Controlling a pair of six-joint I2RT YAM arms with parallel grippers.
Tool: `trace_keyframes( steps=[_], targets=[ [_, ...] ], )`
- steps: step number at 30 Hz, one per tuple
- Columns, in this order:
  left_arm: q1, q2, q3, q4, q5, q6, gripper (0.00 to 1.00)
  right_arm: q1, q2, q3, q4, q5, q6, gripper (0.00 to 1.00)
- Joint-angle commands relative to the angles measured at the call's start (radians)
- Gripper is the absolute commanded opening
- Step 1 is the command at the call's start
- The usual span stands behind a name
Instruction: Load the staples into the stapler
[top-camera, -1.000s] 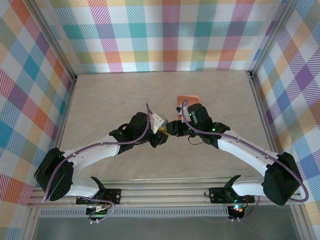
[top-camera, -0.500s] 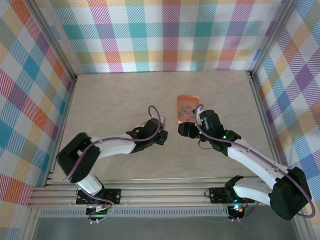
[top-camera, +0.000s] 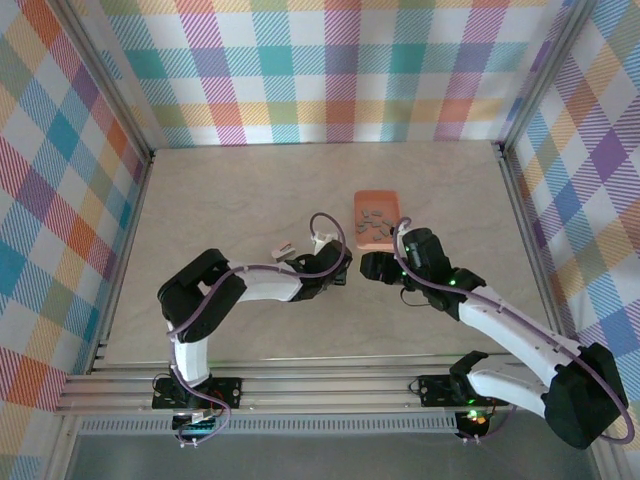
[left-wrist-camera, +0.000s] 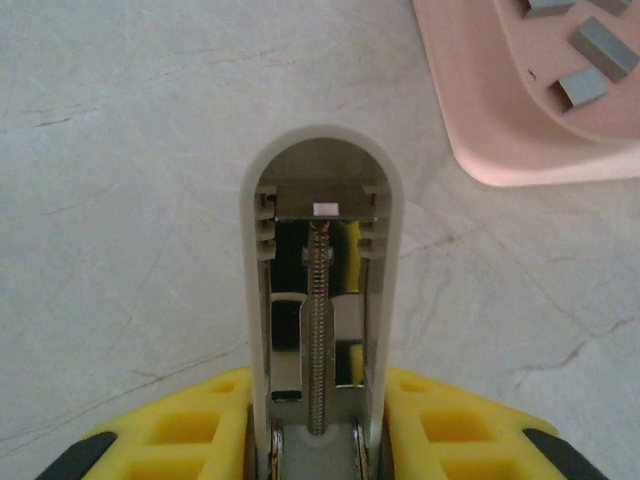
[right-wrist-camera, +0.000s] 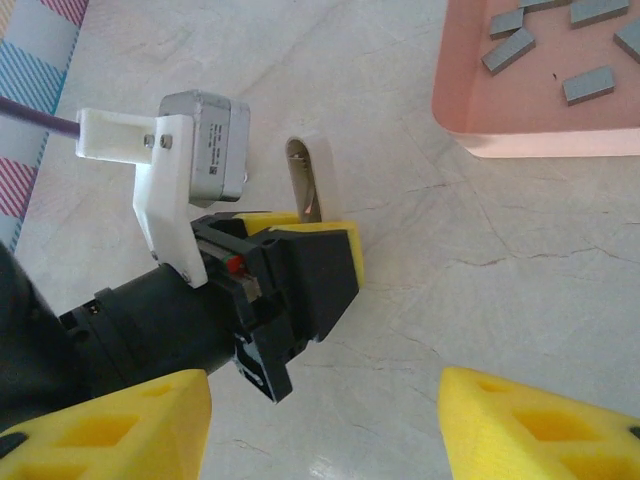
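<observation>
Left gripper (left-wrist-camera: 318, 440), clamped on the stapler (left-wrist-camera: 318, 300), has edged right toward the tray (left-wrist-camera: 470, 110); right gripper (right-wrist-camera: 330, 420) gapes empty.

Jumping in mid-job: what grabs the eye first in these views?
A grey metal mini stapler with a pale whitish top sits clamped in the left gripper at the scene's centre, its spring channel exposed. Just beyond lies the salmon-orange tray of short grey metal staple strips. The right gripper hangs open nearby.
</observation>
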Motion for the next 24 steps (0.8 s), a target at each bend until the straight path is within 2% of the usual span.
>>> trace_keyframes(
  steps=[1,6,17,24],
  targets=[
    [-0.025,0.027,0.049,-0.007,-0.062,-0.051,0.31,-0.001,-0.015,-0.012,-0.001,0.012,0.013,0.62],
    [-0.05,0.056,0.086,-0.022,-0.095,-0.064,0.34,-0.001,-0.018,-0.02,0.005,0.008,0.018,0.62],
    [-0.068,0.116,0.128,-0.034,-0.092,-0.097,0.42,0.0,-0.044,-0.028,-0.003,0.003,-0.005,0.62],
    [-0.069,0.095,0.13,-0.047,-0.086,-0.089,0.44,-0.001,-0.054,-0.026,-0.003,-0.002,-0.006,0.62]
  ],
)
